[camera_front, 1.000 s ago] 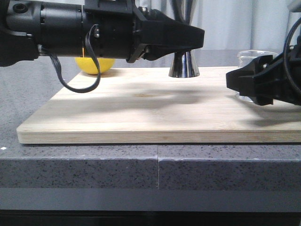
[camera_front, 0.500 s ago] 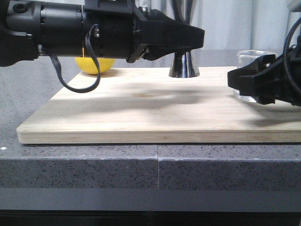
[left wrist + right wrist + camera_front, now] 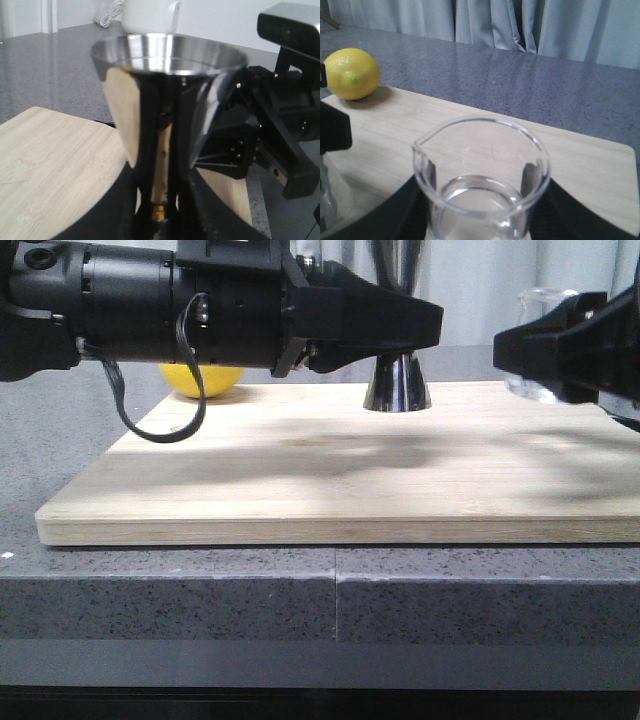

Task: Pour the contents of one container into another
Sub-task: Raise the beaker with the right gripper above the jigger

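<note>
The steel jigger with a gold band at its waist is held upright above the wooden board, its base showing under the arm. My left gripper is shut on the jigger's narrow waist, one black finger on each side. The clear glass beaker with a pour lip is upright in my right gripper, which is shut on its sides. In the front view the beaker hangs above the board's right end, to the right of the jigger.
A yellow lemon lies at the board's far left corner, behind the left arm. The board rests on a grey speckled counter. Grey curtains hang behind.
My right gripper has lifted the beaker off the board and now holds it higher. The left arm and jigger have shifted slightly to the right.
</note>
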{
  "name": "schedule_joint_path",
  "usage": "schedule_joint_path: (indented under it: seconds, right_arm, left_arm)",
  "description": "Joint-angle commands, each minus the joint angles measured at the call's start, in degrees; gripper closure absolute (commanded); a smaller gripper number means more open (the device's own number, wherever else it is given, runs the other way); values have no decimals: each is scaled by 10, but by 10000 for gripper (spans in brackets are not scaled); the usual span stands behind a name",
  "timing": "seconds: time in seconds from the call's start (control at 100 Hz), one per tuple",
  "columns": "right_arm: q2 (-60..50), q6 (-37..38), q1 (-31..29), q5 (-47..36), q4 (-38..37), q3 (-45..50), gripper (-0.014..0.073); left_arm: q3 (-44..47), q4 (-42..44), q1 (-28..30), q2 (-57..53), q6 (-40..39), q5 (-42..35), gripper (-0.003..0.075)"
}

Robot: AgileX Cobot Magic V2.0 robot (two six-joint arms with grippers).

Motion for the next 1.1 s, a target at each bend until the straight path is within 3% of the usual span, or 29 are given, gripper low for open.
schedule_joint_path:
  seconds: [0.0,0.4,0.73,1.09]
  right_arm:
    - [-39,-8,-3,12,-4,-38,366]
    - [-119,-8,-3,241,-112,-201,366]
    - [-131,-8,26,336,-170,-273,366]
    - [-131,-8,79,380,-236,-311,366]
  left_arm:
    - [-15,-17,-2,-33,-11,-45,741]
    - [-15,-11,-2,-33,-11,-46,741]
    - [-15,-10,-2,-33,-11,-59,741]
    - [-15,3,-2,-33,-17,-76,741]
